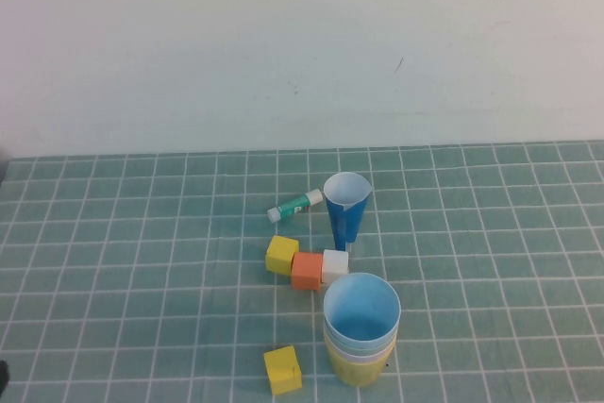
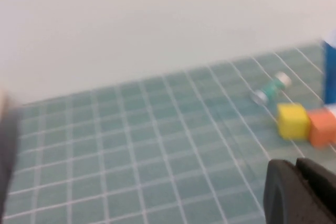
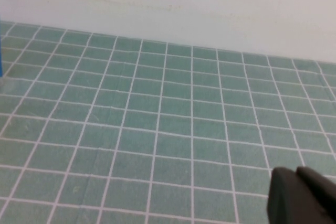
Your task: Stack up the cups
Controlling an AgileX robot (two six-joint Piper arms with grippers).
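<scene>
Even, bright light over my green mat (image 1: pixel 142 261); shadows faint, no glare. My left wrist view is blurred; the overhead stays sharp.

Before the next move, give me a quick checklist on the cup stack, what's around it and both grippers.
1. Cups nested in one stack, light blue on top, yellow at the bottom: ok.
2. All four cups in it: cannot tell; only pale rims show between.
3. Stack upright: ok.
4. No task cup left loose on the mat: ok; only the dark blue cone cup, cubes and glue stick remain.
5. Left gripper shut, pulled back, holding nothing: ok.
6. Right gripper shut over bare mat, holding nothing: ok.
</scene>
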